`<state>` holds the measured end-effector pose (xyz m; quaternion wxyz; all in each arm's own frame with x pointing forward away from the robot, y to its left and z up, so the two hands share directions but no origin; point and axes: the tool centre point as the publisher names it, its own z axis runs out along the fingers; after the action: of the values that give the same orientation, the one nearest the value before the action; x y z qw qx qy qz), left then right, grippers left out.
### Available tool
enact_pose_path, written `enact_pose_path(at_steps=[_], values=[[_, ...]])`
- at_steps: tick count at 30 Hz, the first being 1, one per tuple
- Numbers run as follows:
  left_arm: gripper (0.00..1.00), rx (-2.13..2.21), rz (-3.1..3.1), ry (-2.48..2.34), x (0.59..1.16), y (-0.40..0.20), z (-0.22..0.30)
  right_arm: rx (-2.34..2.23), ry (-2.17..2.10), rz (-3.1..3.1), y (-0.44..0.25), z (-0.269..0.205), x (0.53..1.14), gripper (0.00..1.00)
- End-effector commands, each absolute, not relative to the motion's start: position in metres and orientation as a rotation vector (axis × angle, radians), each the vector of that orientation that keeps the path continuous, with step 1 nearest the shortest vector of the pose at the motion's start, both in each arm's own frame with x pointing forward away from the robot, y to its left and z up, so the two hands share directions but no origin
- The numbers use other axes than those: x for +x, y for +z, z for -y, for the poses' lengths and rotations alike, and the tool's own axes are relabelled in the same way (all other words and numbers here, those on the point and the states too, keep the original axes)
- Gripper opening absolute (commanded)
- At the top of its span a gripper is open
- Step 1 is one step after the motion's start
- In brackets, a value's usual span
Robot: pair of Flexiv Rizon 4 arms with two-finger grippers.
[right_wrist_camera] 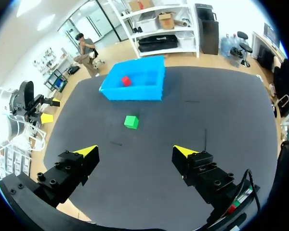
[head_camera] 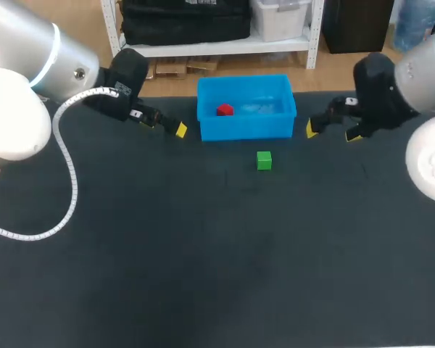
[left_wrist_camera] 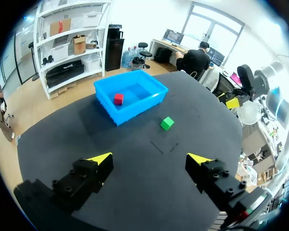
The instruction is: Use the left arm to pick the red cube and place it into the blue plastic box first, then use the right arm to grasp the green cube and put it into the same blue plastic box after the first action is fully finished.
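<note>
The red cube [head_camera: 225,110] lies inside the blue plastic box [head_camera: 275,125] at the table's far middle; the wrist views show the red cube [left_wrist_camera: 118,98] [right_wrist_camera: 126,81] in the box [left_wrist_camera: 135,108] [right_wrist_camera: 132,91] too. The green cube [head_camera: 264,160] [left_wrist_camera: 167,123] [right_wrist_camera: 131,121] rests on the black tabletop just in front of the box. My left gripper [head_camera: 167,125] [left_wrist_camera: 148,161] is open and empty, left of the box. My right gripper [head_camera: 332,132] [right_wrist_camera: 134,153] is open and empty, right of the box, with the green cube ahead of it.
The black tabletop [head_camera: 203,246] stretches wide in front of the cubes. A white coiled cable [head_camera: 72,181] hangs from my left arm over the table's left part. My other arm's gripper [left_wrist_camera: 233,101] [right_wrist_camera: 43,111] shows across the table in each wrist view.
</note>
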<state>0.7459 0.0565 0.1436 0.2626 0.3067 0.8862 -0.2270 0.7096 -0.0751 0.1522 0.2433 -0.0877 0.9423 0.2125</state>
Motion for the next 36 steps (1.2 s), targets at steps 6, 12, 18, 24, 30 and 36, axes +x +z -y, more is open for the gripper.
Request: enact_pose_path(at_steps=[6,12,18,24,30,36], values=[[1.0,0.832,-2.392,-0.619,0.746,0.143,-0.057,-0.246,0.478,-2.638,0.157,0.059,0.722,1.0],[1.0,0.832,-2.392,-0.619,0.746,0.143,-0.057,-0.274,0.47,-2.652,0.156,0.049,0.727,1.0],[1.0,0.832,-2.392,-0.619,0.746,0.143,-0.057,-0.296,0.46,-2.663,0.157,0.038,0.729,1.0],[1.0,0.832,-2.392,-0.619,0.746,0.143,-0.057,-0.31,0.434,-2.699,0.153,0.028,0.732,1.0],[1.0,0.832,-2.392,-0.619,0.746,0.143,-0.057,-0.316,0.401,-2.734,0.146,0.018,0.735,1.0],[1.0,0.832,-2.392,-0.619,0.746,0.143,-0.057,-0.329,0.37,-2.759,0.142,0.006,0.739,1.0]])
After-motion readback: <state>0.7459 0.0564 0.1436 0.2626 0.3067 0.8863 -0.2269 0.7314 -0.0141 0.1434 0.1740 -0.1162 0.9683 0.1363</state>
